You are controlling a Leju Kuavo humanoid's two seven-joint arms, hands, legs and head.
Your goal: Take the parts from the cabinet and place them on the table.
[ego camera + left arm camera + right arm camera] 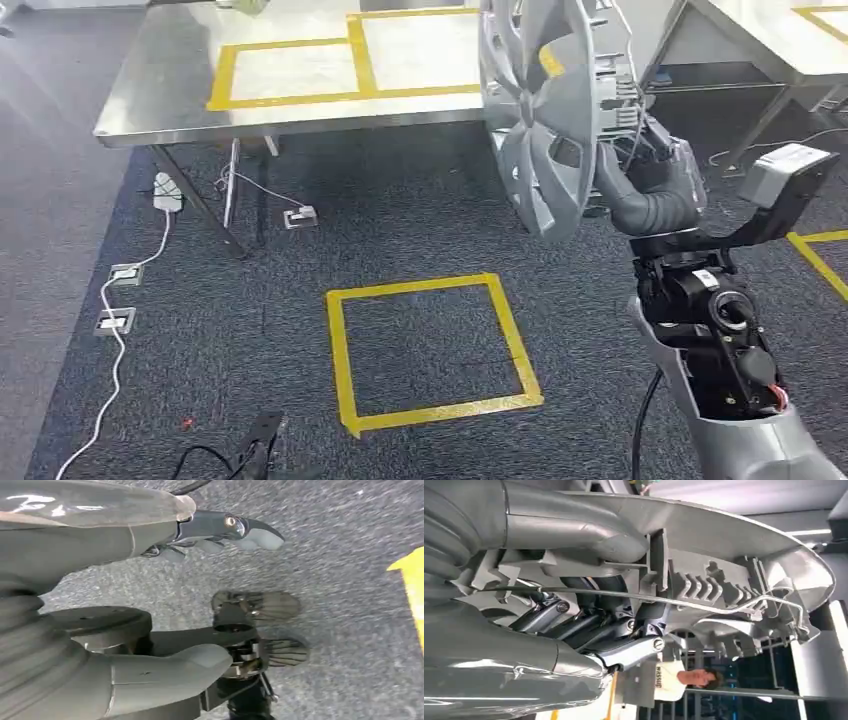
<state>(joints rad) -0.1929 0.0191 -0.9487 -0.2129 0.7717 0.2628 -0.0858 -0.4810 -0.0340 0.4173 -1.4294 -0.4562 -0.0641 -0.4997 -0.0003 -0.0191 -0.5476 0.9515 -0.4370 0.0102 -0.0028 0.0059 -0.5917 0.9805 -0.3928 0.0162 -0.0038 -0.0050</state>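
Since the drop surface is the steel table [180, 100] across the upper left of the head view, I'm carrying the part high and out in front, above table height. Two yellow-taped rectangles [290, 72] sit on the tabletop side by side; my read is one of those is the placement target. Nothing is down yet, so the task is mid-carry.

The part is a silver wheel cover [545, 110], upper right of centre in the head view, held on edge with its spoked face toward frame left and its ribbed back toward my arm. Held upright like that it overlaps the table's right end in the picture; whether it's actually over the table or short of it I can't tell.

My right hand [655, 180] is closed on the cover from behind, at its lower rim. In the right wrist view the dark fingers [589, 625] are curled through the back structure next to the wire retaining ring [674, 600], thumb over the outer side. A grip through the ribs should stop a wide, light disc from swinging.

A yellow floor square [430, 345] sits at lower centre of the head view, probably a standing marker. Cables and floor sockets [125, 272] run down the left edge.

My left hand [200, 535] hangs idle over carpet, fingers loosely apart, holding nothing.
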